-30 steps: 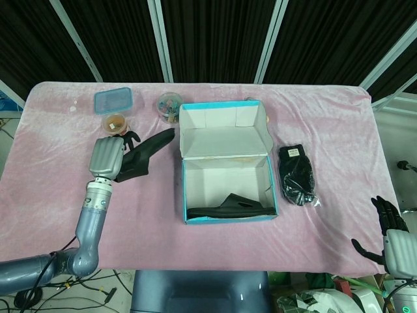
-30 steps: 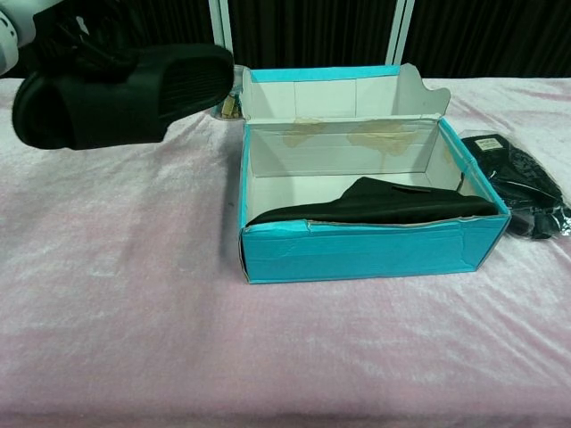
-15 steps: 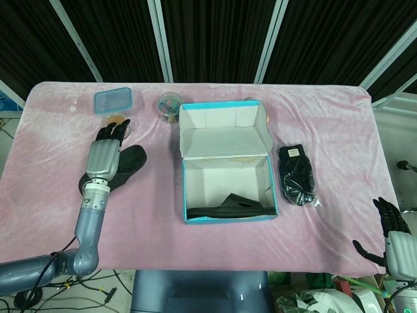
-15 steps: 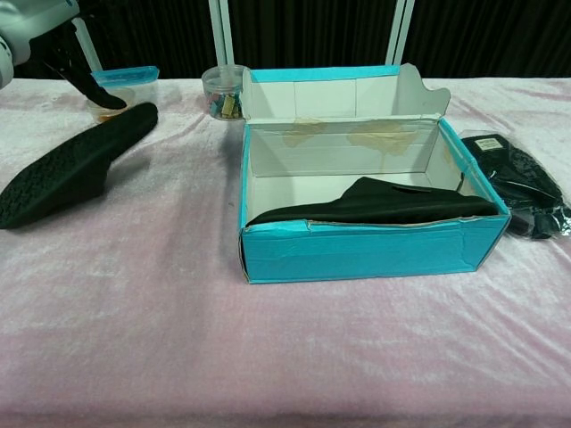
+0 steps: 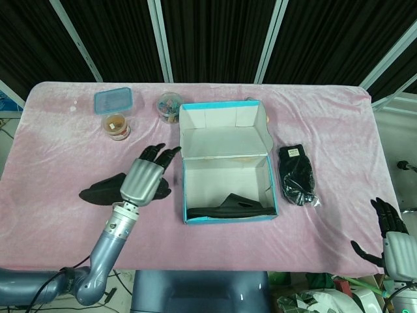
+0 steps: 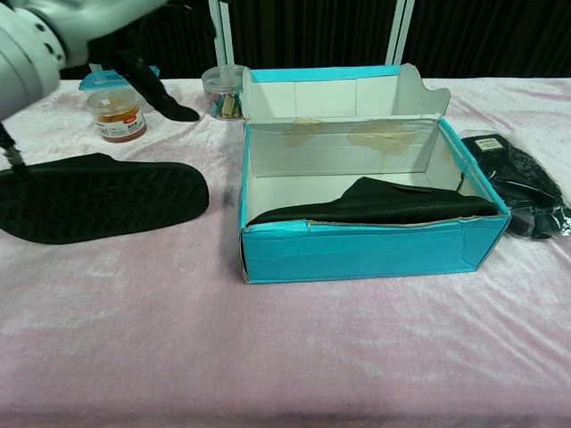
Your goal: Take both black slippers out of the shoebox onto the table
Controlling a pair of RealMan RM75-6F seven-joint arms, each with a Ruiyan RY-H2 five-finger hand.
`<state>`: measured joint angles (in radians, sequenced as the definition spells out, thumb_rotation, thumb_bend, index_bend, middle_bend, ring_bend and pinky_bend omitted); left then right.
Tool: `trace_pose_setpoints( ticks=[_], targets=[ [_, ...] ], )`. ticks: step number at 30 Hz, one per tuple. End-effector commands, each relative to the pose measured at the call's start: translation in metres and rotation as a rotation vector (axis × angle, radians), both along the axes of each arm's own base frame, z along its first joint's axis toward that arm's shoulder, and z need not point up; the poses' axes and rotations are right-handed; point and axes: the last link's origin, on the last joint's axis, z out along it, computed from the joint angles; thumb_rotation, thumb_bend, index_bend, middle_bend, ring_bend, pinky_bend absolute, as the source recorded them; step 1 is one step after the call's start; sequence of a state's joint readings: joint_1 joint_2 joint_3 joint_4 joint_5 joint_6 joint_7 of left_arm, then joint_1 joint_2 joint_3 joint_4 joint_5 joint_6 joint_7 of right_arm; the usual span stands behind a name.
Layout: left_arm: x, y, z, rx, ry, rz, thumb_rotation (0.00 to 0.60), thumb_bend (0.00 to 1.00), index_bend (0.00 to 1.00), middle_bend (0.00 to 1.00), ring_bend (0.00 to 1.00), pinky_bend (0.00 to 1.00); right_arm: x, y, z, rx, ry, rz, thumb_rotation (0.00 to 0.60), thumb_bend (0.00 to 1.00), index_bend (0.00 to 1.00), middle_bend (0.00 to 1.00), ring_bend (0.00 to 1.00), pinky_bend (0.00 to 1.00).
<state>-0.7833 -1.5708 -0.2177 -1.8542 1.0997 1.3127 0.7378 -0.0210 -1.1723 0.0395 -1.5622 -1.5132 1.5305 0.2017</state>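
One black slipper (image 5: 104,190) (image 6: 98,197) lies on its side on the pink cloth, left of the turquoise shoebox (image 5: 229,216) (image 6: 361,252). The other black slipper (image 5: 231,207) (image 6: 379,202) lies inside the box along its front wall. My left hand (image 5: 144,177) (image 6: 107,40) hovers above the first slipper's right end with fingers spread toward the box, holding nothing. My right hand (image 5: 389,235) is at the lower right edge of the head view, off the table, fingers apart and empty.
A black bag in clear wrap (image 5: 297,175) (image 6: 522,183) lies right of the box. At the back left stand a small jar (image 5: 116,124) (image 6: 116,113), a blue-lidded container (image 5: 113,100) and a clear tub of coloured bits (image 5: 169,105) (image 6: 220,93). The box lid (image 5: 225,134) stands upright.
My left hand has let go of the slipper, which now lies on its side on the cloth. The hand has swung right toward the box, fingers spread. The right hand barely moved.
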Motion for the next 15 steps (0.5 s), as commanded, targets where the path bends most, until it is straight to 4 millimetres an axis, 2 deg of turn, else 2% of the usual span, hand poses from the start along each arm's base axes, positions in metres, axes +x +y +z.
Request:
trace_pose_setpoints(
  ticks=[1, 6, 15],
  targets=[
    [0.036, -0.011, -0.030, -0.097, -0.008, -0.038, 0.600, 0.00, 0.15, 0.28, 0.15, 0.25, -0.001, 0.002, 0.000, -0.004, -0.002, -0.004, 0.600, 0.11, 0.03, 0.04, 0.00, 0.18],
    [0.055, -0.015, -0.050, -0.153, -0.027, -0.027, 0.600, 0.00, 0.17, 0.30, 0.19, 0.30, -0.003, 0.004, 0.001, -0.009, -0.005, -0.010, 0.600, 0.11, 0.03, 0.04, 0.00, 0.18],
    [0.086, -0.017, -0.081, -0.219, -0.030, 0.007, 0.600, 0.00, 0.17, 0.30, 0.19, 0.31, -0.007, 0.007, 0.003, -0.013, -0.008, -0.022, 0.600, 0.10, 0.03, 0.04, 0.00, 0.18]
  ],
)
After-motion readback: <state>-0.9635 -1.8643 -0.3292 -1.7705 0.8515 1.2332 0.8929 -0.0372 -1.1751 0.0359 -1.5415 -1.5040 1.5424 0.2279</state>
